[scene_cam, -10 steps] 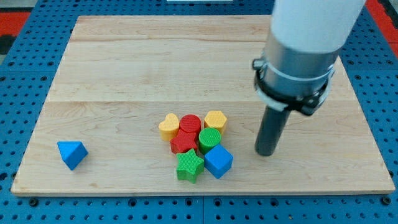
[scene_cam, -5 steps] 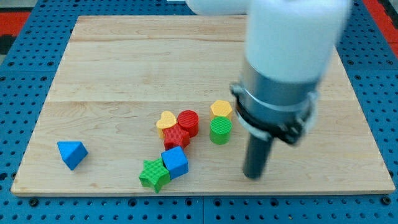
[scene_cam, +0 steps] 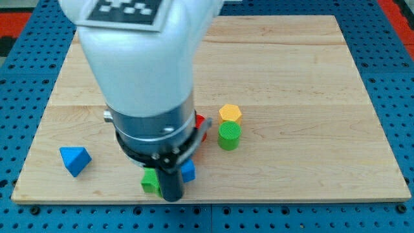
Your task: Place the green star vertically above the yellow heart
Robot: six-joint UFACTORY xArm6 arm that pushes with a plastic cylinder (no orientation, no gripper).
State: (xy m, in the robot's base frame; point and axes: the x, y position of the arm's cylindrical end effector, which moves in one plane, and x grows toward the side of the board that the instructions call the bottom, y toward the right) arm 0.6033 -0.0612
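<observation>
My arm's big white and grey body fills the view's left centre and hides much of the block cluster. My tip (scene_cam: 171,197) rests near the board's bottom edge. The green star (scene_cam: 150,182) peeks out just left of the rod, touching or nearly touching it. A blue cube (scene_cam: 188,171) shows just right of the rod. A sliver of a red block (scene_cam: 200,123) shows above it. The yellow heart is hidden behind the arm.
A yellow hexagon block (scene_cam: 229,114) sits right of centre with a green cylinder (scene_cam: 229,136) just below it. A blue triangular block (scene_cam: 74,160) lies near the board's bottom left. The wooden board (scene_cam: 310,97) lies on a blue pegboard.
The arm has swept from the view's right to the left, along the bottom edge. The green star and blue cube were pushed left and down out of the cluster; the arm now covers the heart.
</observation>
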